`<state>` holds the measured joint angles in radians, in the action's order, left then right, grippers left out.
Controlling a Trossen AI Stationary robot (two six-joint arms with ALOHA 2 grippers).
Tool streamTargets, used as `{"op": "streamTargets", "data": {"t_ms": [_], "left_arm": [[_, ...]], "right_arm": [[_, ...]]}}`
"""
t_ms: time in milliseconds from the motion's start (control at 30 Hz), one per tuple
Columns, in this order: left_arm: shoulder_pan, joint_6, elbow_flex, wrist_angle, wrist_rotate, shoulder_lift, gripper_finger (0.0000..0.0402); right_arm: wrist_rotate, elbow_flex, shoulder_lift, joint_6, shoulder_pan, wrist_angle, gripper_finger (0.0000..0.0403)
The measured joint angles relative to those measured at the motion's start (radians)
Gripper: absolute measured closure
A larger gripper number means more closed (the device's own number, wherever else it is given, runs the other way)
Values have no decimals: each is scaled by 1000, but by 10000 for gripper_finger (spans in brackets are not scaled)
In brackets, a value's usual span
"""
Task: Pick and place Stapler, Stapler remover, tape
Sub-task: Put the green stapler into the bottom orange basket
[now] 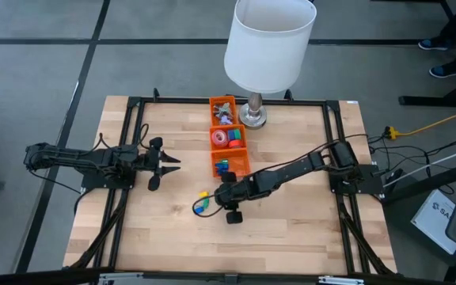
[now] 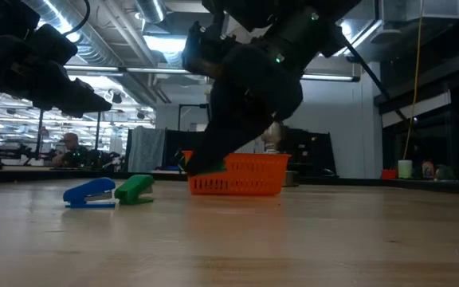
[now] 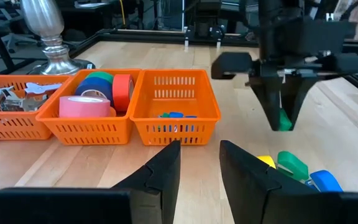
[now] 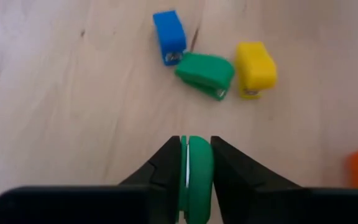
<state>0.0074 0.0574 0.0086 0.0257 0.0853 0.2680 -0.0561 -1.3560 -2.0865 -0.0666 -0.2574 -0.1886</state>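
My right gripper [image 4: 196,163] is shut on a small green stapler [image 4: 196,177], held above the table just near of the orange basket row [image 1: 229,138]. Three more small staplers lie on the wood to its left: blue [image 4: 169,36], green [image 4: 205,73] and yellow [image 4: 256,68]. The basket's near compartment [image 3: 176,106] holds small staplers. Its middle compartment holds tape rolls [image 3: 98,93], and its far one metal stapler removers [image 3: 5,96]. My left gripper [image 3: 199,162] waits at the table's left, its fingers a little apart with nothing between them. My right gripper pinches the green stapler's two flat sides [image 4: 197,155] between its two fingers. The fingers slant down from the table's right side. The stapler hangs at the fingertips [image 2: 207,167], clear of the table.
A lamp with a white shade [image 1: 269,43] stands on a metal base [image 1: 252,117] just right of the basket's far end. A black frame [image 1: 133,158] runs around the wooden table. Bare wood lies toward the near edge [image 1: 236,245].
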Motion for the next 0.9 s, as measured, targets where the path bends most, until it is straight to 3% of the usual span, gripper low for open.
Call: {"op": "streamTargets", "data": {"t_ms": [567, 700, 900], "left_arm": [[0, 0, 0, 0, 0, 0, 294], [0, 0, 0, 0, 0, 0, 294], [0, 0, 0, 0, 0, 0, 293]], "right_arm": [[-5, -3, 136, 48, 57, -85, 333], [-63, -4, 140, 49, 91, -120, 330], [-64, 2, 140, 52, 151, -119, 334]]}}
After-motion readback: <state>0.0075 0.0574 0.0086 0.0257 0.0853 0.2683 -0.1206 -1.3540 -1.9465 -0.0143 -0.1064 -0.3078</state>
